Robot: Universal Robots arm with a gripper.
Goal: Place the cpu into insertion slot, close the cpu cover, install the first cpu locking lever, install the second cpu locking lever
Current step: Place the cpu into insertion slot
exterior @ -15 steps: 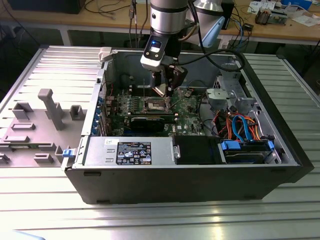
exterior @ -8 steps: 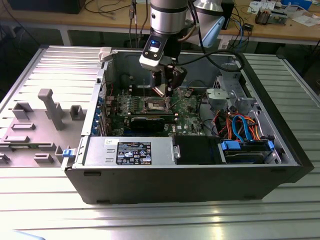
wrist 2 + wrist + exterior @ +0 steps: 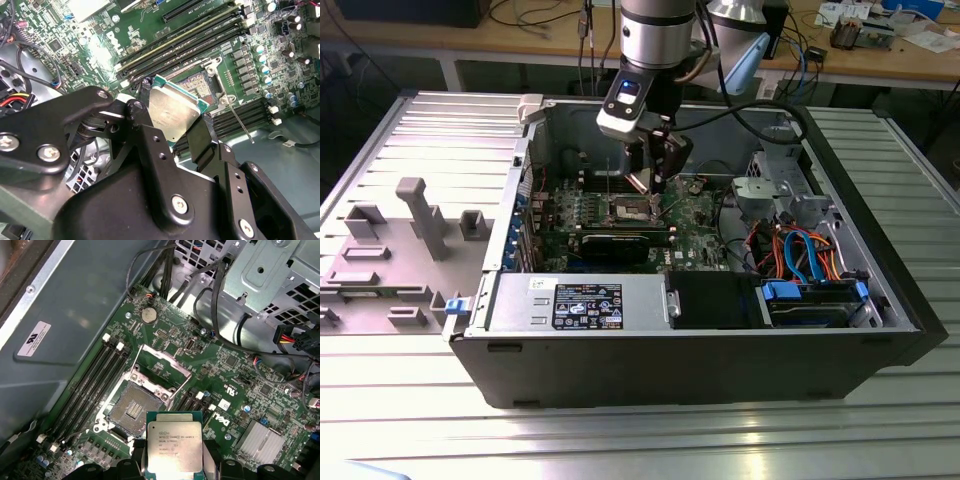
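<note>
Two fingers (image 3: pixel 202 141) grip cpu (image 3: pixel 174 447), silver face up, near insertion slot (image 3: pixel 134 410)

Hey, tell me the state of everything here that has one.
cpu: held in the hand, not seated.
hand: shut on the cpu.
slot: empty.
cover: swung open.
case: open, side off.

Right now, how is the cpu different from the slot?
The cpu is held up in the gripper; the slot sits in the green board. The cpu has a shiny silver top; the slot has a dark, empty middle. Both are square and look about the same size.
</note>
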